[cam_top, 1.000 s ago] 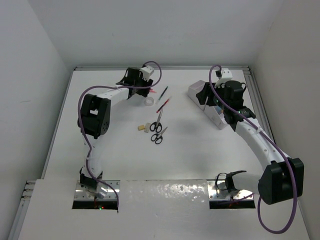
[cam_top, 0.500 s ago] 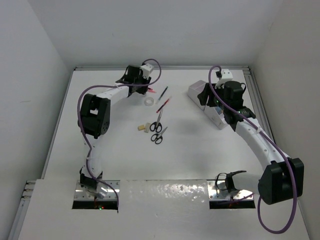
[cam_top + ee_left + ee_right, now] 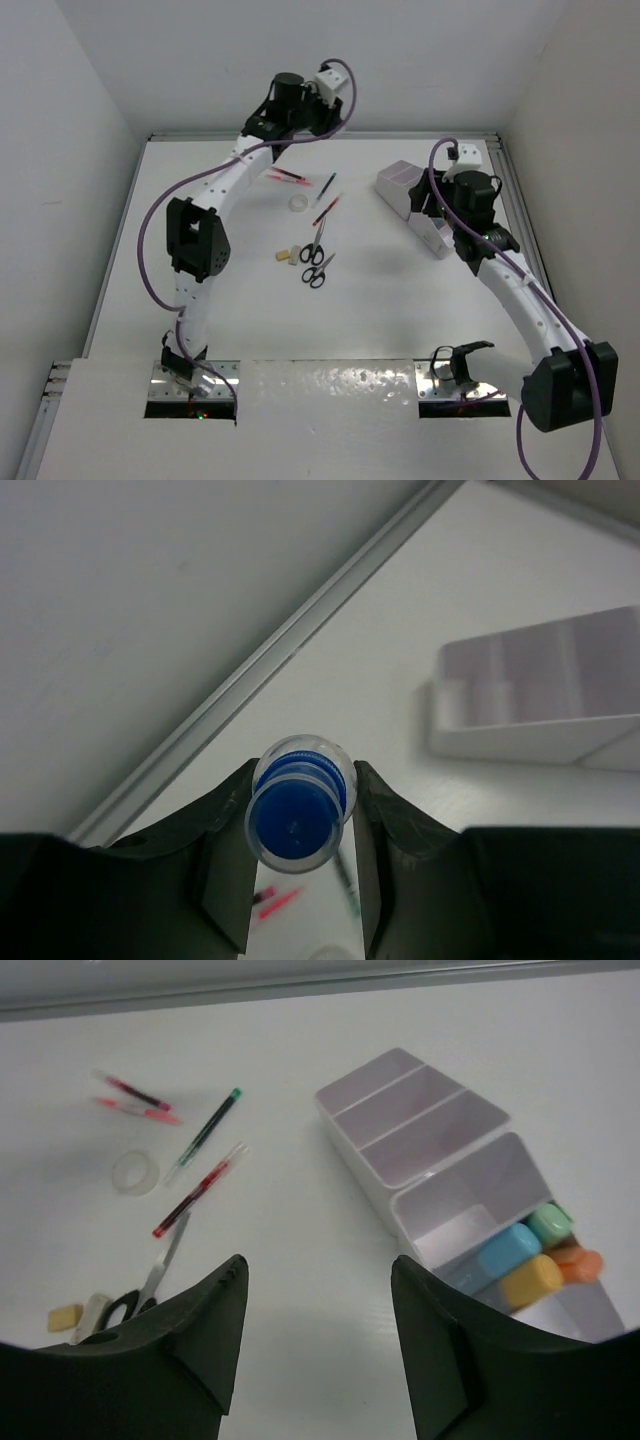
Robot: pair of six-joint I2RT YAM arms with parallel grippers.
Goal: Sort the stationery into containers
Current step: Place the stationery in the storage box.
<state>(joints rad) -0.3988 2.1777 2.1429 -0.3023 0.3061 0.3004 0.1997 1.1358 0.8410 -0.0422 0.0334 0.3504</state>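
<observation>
My left gripper (image 3: pixel 300 825) is shut on the blue-capped bottle (image 3: pixel 297 818) and holds it high above the table's back part. The white stepped organiser (image 3: pixel 405 187) stands at the right rear, with pastel capsule pieces (image 3: pixel 520 1255) in one of its near compartments. My right gripper (image 3: pixel 318 1262) hangs open and empty above the table just left of the organiser (image 3: pixel 420 1125). On the table lie red pens (image 3: pixel 289 178), a dark pen (image 3: pixel 327 184), another red pen (image 3: pixel 328 207), a tape ring (image 3: pixel 298 203), two scissors (image 3: pixel 315 255) and beige erasers (image 3: pixel 286 255).
A metal rail (image 3: pixel 260 670) runs along the table's back edge below the white wall. The side walls stand close on the left and right. The arm bases (image 3: pixel 190 385) sit at the near edge.
My left gripper has closed on the bottle and lifted it off the table, up toward the back wall. My right arm has shifted slightly right, still open.
</observation>
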